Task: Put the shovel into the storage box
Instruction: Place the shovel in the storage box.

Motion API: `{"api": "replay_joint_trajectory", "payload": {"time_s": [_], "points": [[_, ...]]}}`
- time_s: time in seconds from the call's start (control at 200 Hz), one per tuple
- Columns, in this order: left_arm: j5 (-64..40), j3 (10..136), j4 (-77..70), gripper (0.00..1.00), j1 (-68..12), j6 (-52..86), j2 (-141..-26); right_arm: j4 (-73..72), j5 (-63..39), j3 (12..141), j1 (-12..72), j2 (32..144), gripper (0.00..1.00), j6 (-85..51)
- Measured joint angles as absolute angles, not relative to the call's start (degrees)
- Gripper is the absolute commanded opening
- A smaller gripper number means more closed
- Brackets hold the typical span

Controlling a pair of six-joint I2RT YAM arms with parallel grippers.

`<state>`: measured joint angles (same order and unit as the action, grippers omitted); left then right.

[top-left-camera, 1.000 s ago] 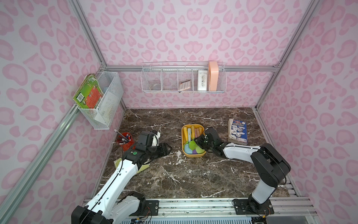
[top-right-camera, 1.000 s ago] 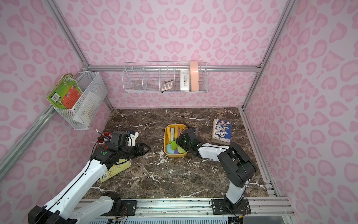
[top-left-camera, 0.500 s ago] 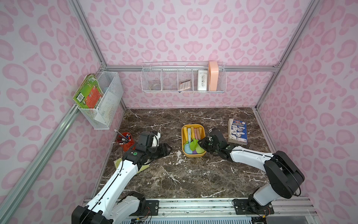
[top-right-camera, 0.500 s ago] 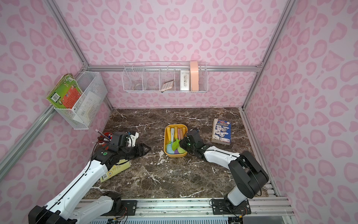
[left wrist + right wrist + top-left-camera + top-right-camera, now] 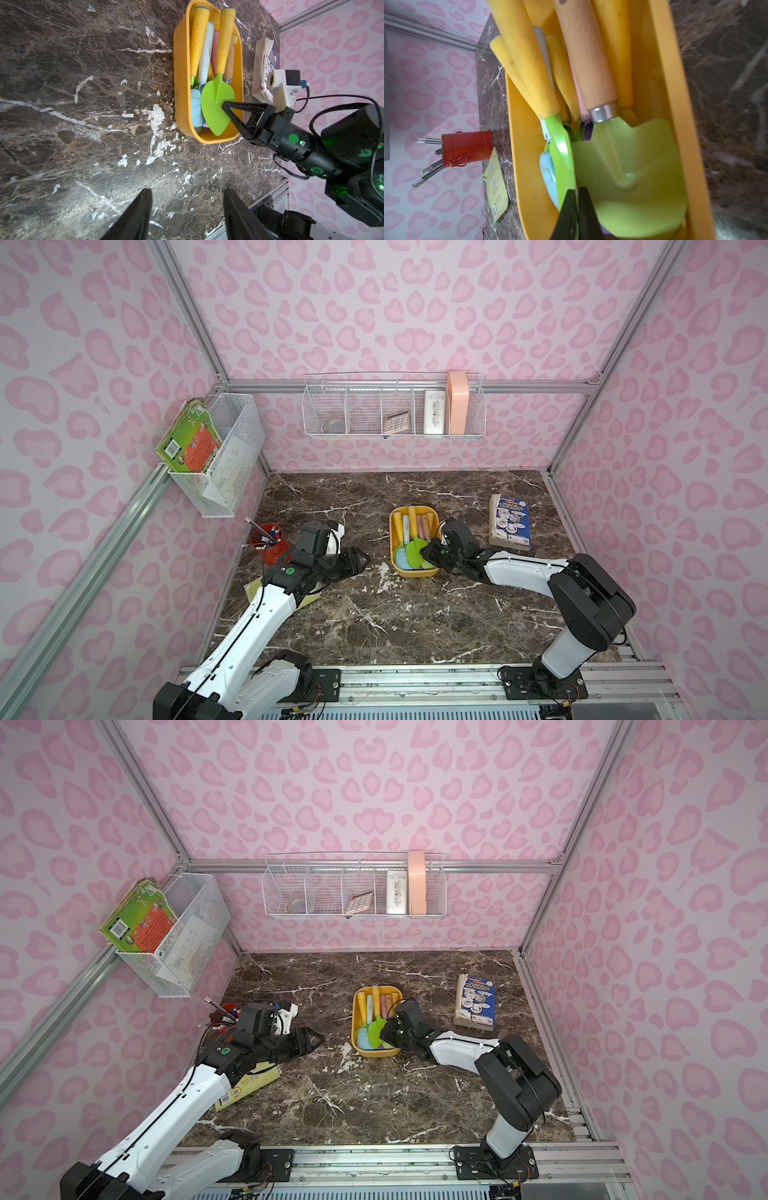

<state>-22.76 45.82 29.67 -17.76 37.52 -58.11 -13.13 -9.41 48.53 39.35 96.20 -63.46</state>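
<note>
Jaws of the right gripper point(image 5: 224, 104), just narrowed, are pinching the blade of the shovel point(image 5: 214, 108) lying in the storage box point(image 5: 180, 83), blade toward 6 o'clock, so probably only letting go is remaining; left gripper point(image 5: 188, 190) is hovering half-open, empty, at 9 o'clock.

Both top views look down from high at 6 o'clock toward 12 o'clock, over the whole worktop point(image 5: 395, 622). The left wrist camera, low at 9 o'clock, faces 3 o'clock, with the storage box point(image 5: 180, 83) at mid range. The right wrist camera faces 9 o'clock, tight on the yellow-handled green shovel point(image 5: 562, 158) in that box, which all four share.
</note>
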Motion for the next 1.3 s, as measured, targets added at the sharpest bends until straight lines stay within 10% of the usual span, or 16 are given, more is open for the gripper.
{"api": "replay_joint_trajectory", "payload": {"time_s": [0.925, 1.27, 1.3], "points": [[-22.8, 45.1, 29.6, 0.6, -17.8, 37.5, -58.1, -17.3, -14.2, 44.1, 38.5, 91.6, 0.26, -69.9], [-20.8, 47.1, 30.8, 0.72, -17.9, 36.9, -58.2, -7.6, -8.3, 41.6, 34.3, 77.3, 0.43, -61.5], [-20.2, 47.4, 30.9, 0.96, -17.9, 36.6, -58.2, -6.7, -7.3, 41.6, 33.8, 75.8, 0.45, -60.2]]}}
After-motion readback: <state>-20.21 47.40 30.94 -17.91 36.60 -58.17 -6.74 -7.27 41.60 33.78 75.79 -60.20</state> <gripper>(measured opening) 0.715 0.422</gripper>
